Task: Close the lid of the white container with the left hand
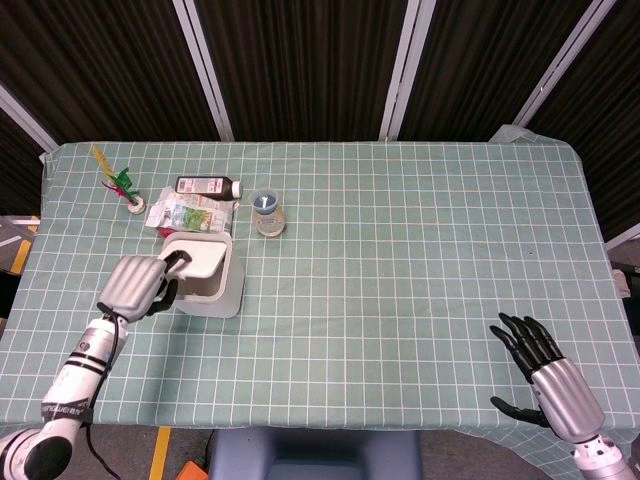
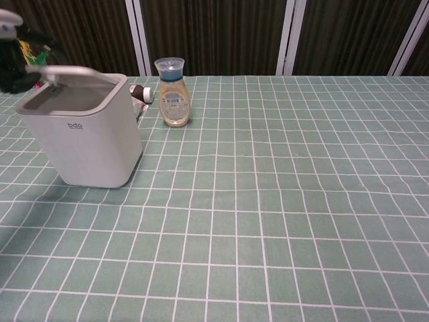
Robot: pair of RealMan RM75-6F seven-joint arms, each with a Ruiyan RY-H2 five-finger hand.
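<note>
- Head view: the container point(image 1: 205, 280) stands on the table point(image 1: 420, 260) at its left side, toward the near edge, with a flat packet point(image 1: 190, 213), a dark bottle point(image 1: 208, 186) and a small jar point(image 1: 267, 213) just beyond it on the far side.
- The lid point(image 1: 197, 262) lies tilted partway down over the opening. It is hinged along the container's far edge and its free edge points near-left, toward the left hand point(image 1: 140, 284).
- The chest view shows the lid point(image 2: 70, 71) still raised and nearly edge-on, the container's point(image 2: 84, 137) grey inside plainly open, so I judge the closing only partway done.
- The left hand sits at the container's near-left corner, just beside the lid's free edge. Its dark fingers point(image 1: 172, 264) curl toward the lid and seem to touch it, but whether they press on top or hook the edge I cannot tell.
- In the chest view the left hand point(image 2: 15, 64) is at the far left of the frame and blurred; it grips nothing that I can see.
- The lid lies right of and slightly beyond the left hand, so the coming move is probably a downward press on the free edge, near side of the hinge.
- The right hand point(image 1: 548, 372) rests at the table's near-right corner, fingers spread and empty, well apart from the container; the left hand is far nearer.
</note>
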